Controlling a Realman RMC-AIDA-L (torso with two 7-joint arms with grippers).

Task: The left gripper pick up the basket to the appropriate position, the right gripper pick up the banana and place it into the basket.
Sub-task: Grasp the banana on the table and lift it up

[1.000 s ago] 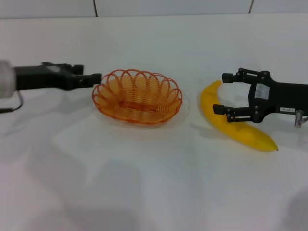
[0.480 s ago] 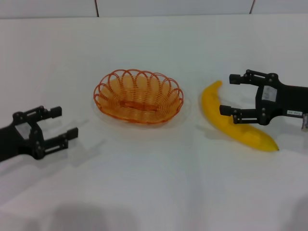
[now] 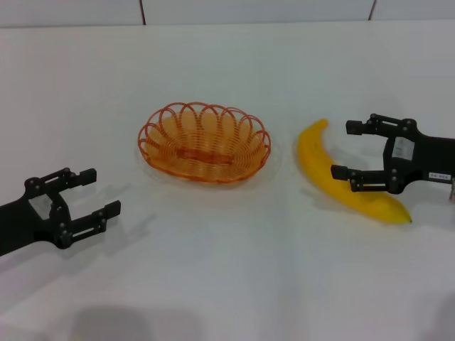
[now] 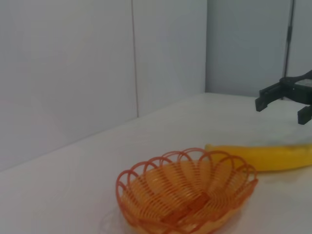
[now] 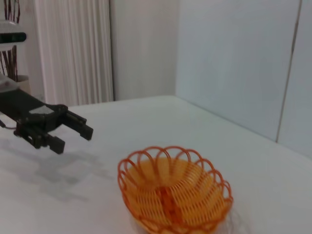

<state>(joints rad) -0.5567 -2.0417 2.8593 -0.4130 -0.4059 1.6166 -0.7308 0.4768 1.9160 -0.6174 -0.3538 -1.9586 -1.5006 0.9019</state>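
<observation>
The orange wire basket (image 3: 204, 142) sits empty on the white table, left of the banana. It also shows in the left wrist view (image 4: 187, 197) and the right wrist view (image 5: 173, 196). The yellow banana (image 3: 338, 174) lies on the table to the basket's right, also in the left wrist view (image 4: 265, 156). My left gripper (image 3: 91, 193) is open and empty, low at the front left, well apart from the basket. It also shows in the right wrist view (image 5: 73, 131). My right gripper (image 3: 345, 149) is open, its front finger above the banana's middle.
The white table (image 3: 227, 284) stretches out in front of the basket and banana. A white wall (image 3: 213, 11) runs along the table's far edge. A curtain (image 5: 73, 53) hangs in the background of the right wrist view.
My left gripper left the basket's left rim and swung down to the front left. My right gripper has drifted slightly right over the banana. Basket and banana have not moved.
</observation>
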